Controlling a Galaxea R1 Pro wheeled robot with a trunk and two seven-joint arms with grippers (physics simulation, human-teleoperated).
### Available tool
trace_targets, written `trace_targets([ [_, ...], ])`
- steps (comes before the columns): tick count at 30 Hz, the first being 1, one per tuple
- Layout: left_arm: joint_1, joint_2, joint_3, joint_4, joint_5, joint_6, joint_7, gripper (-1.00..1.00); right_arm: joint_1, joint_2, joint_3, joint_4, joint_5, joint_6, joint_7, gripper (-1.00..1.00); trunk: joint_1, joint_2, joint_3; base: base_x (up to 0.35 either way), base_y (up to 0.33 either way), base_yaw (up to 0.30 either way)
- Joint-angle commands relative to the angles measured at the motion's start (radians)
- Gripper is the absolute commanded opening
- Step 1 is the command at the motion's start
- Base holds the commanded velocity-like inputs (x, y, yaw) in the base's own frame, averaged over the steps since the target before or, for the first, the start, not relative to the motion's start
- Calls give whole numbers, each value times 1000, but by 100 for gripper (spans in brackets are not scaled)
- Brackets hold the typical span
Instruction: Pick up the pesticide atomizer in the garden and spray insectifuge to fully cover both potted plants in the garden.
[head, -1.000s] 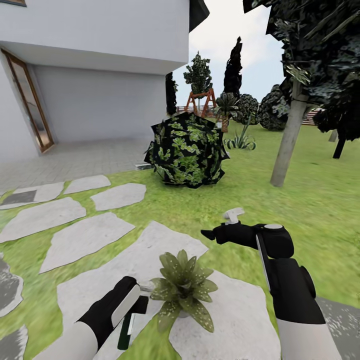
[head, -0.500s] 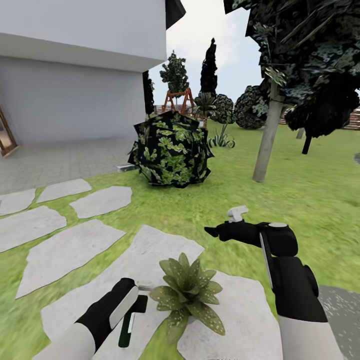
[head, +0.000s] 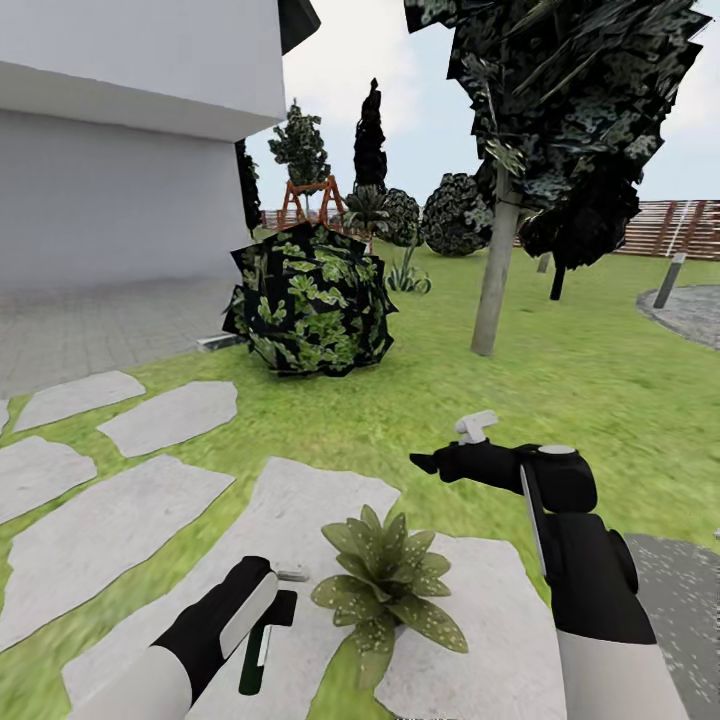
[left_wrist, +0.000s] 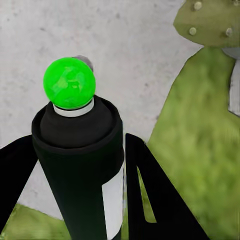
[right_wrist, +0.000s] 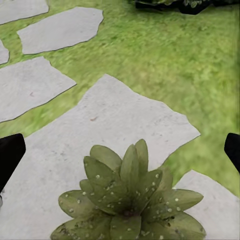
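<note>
- Pesticide atomizer (head: 255, 648) is already clamped in the left gripper (head: 268, 622), hanging low over a pale stepping stone (head: 150, 520) with its green base pointing down. Left wrist view shows both fingers (left_wrist: 150, 195) pressed against the black body (left_wrist: 80, 165).
- Right gripper (head: 440, 465) is empty, fingers spread wide, hovering just past the potted plant (head: 385, 580).
- That plant sits where two stones meet, right beside the bottle, so it looks like the one to spray first.
- My take: tilt the green ball-shaped tip (head: 292, 574) toward the rosette and sweep across every leaf, not just the near side.
- Careful not to bump the leaves with the bottle.
- Labels: there's a white patch (left_wrist: 114, 192) on the body, but I can't read any writing or brand on it.
</note>
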Motion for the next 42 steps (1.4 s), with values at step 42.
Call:
trace_targets([
  [42,32,4,-342,-5,-65,-151,-103,-100,-1,-1,-11,-1,10,24,9,100,0,0,-1,56,93,-107],
])
